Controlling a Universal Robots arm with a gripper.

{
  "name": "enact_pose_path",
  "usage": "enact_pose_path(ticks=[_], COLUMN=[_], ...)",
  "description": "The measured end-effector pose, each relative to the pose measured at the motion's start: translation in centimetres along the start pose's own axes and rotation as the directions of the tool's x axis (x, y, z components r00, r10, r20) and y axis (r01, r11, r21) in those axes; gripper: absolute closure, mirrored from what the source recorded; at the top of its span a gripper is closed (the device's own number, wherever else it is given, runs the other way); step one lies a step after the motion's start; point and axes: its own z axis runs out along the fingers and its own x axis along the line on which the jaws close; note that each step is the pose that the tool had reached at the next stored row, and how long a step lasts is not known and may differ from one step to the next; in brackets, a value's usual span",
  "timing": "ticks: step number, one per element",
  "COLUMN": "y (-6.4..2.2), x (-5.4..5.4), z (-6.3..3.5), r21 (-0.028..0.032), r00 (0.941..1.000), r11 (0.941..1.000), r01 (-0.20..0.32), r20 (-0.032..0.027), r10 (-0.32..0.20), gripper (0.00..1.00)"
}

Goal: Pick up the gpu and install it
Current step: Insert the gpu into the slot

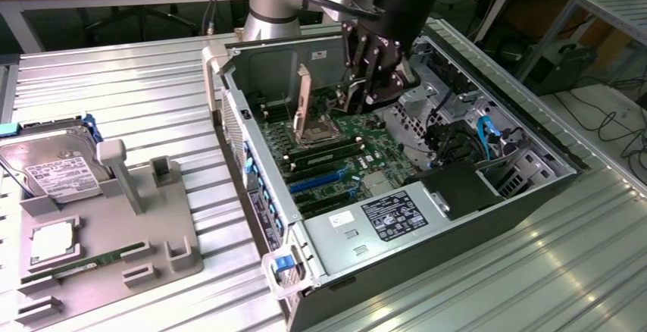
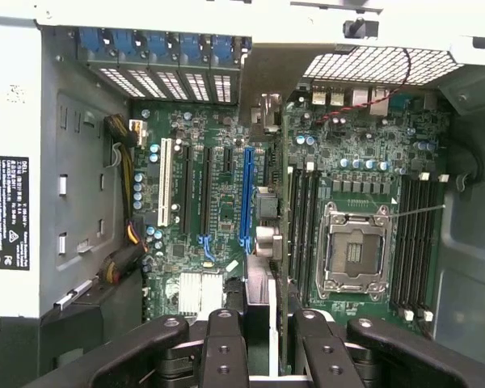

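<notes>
exterior view: one black gripper clamped on one thin dark gpu card above one open grey computer case, ribbed metal table, desks behind. wrist view: two fingers pinch the card edge-on over one green motherboard.

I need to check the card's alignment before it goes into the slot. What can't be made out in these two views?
- The gpu fan face: the wrist view sees the card edge-on in the gripper, and the gripper covers it in the exterior view.
- Whether its lower edge touches a slot: the card itself hides this in the wrist view.
- Power supply label text: too small in the exterior view, cut off by the picture edge in the wrist view.
</notes>
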Motion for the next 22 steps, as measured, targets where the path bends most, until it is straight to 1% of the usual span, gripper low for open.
enact_pose_path(ticks=[2, 6, 11, 17, 22], y=[0.05, 0.07, 0.06, 0.30, 0.31], x=[0.0, 0.0, 0.0, 0.0, 0.0], z=[0.41, 0.87, 1.28, 1.92, 2.19], r21=[0.0000, 0.0005, 0.0006, 0.0008, 0.0007], r00=[1.0000, 0.9995, 0.9993, 0.9984, 0.9983], r11=[1.0000, 0.9995, 0.9993, 0.9984, 0.9983], r01=[-0.009, -0.031, -0.037, -0.056, -0.058], r20=[0.0001, 0.0003, 0.0003, 0.0005, 0.0005], r10=[0.009, 0.031, 0.037, 0.056, 0.058], gripper=[0.72, 0.72, 0.72, 0.72, 0.72])
